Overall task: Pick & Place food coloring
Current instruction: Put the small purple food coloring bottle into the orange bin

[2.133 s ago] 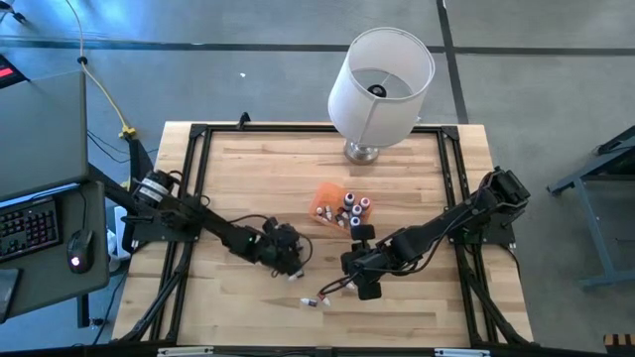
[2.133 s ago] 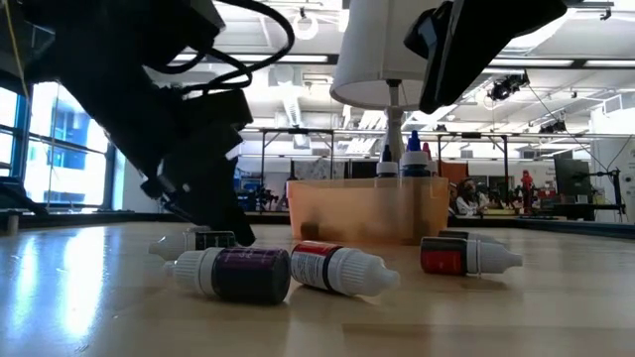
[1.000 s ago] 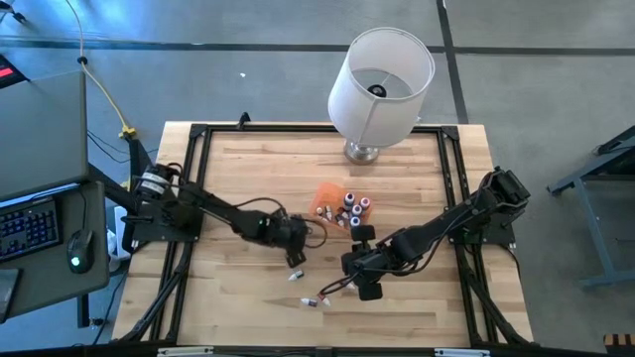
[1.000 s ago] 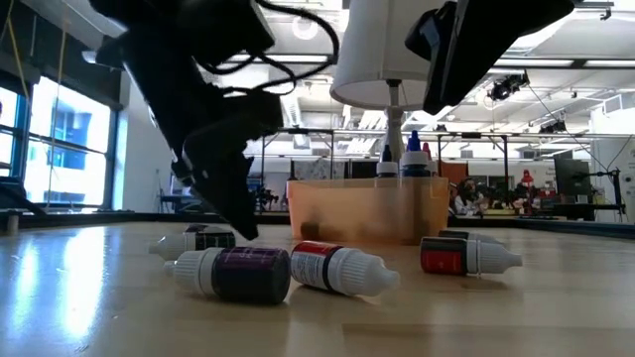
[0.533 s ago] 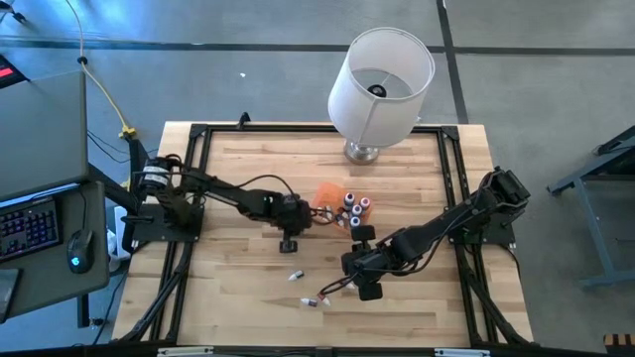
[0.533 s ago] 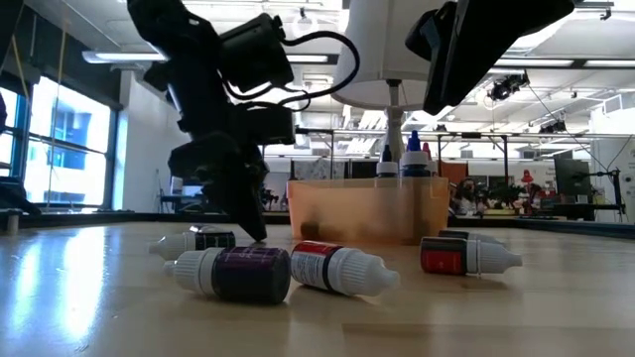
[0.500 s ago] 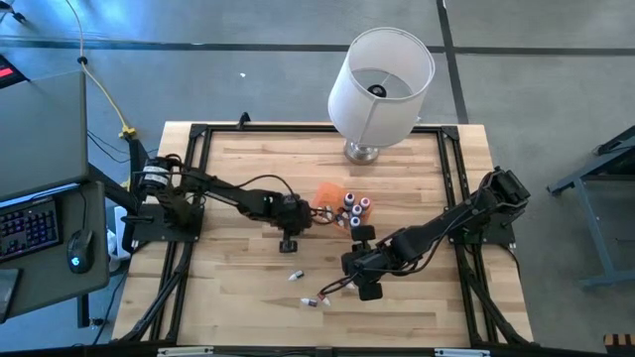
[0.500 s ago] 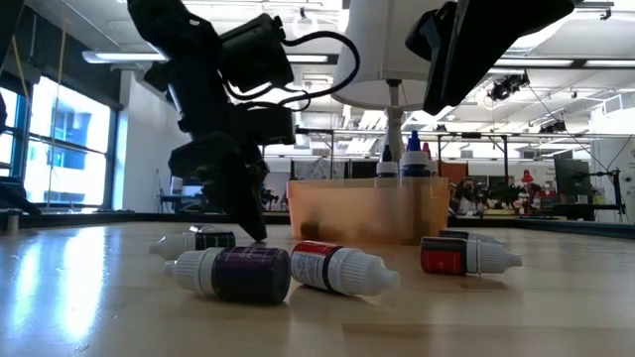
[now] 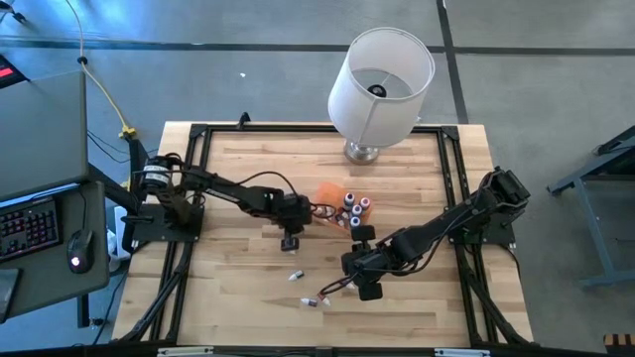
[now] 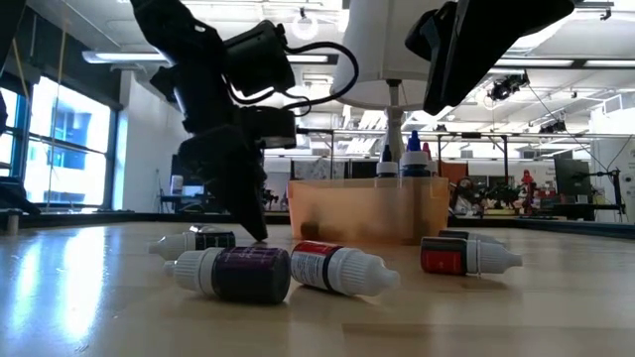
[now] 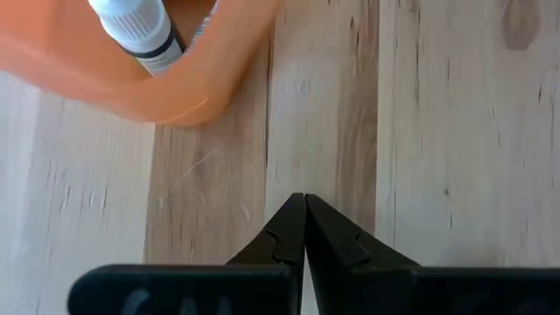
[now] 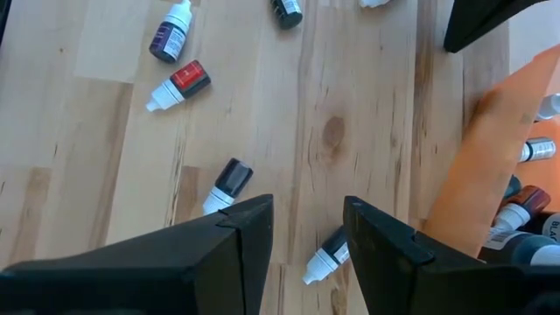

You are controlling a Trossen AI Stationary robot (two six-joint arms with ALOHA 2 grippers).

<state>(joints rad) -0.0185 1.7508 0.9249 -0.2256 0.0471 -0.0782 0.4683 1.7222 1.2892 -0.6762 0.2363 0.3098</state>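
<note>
Several food coloring bottles lie on their sides on the wooden table: a purple-labelled one (image 10: 238,274), two red-labelled ones (image 10: 335,268) (image 10: 462,255) and a dark one (image 10: 198,240). More stand upright (image 10: 411,159) inside the small orange box (image 9: 327,198). My left gripper (image 11: 304,206) is shut with nothing in it, pointing down at the table just beside the box's near left corner (image 11: 166,105). My right gripper (image 12: 306,227) hovers open and empty over the table's middle (image 9: 357,276), above a white-capped bottle (image 12: 227,184).
A white-shaded lamp (image 9: 382,74) stands at the table's far edge behind the box. A black frame (image 9: 198,134) runs round the table top. Bare wood lies to the left and along the near edge. A desk with keyboard and mouse (image 9: 40,228) stands off the left side.
My left gripper, now shut, has gone toward the table's far edge and toward the orange box, turning more upright, and now stands beside the box. The bottles and my right gripper have kept still.
</note>
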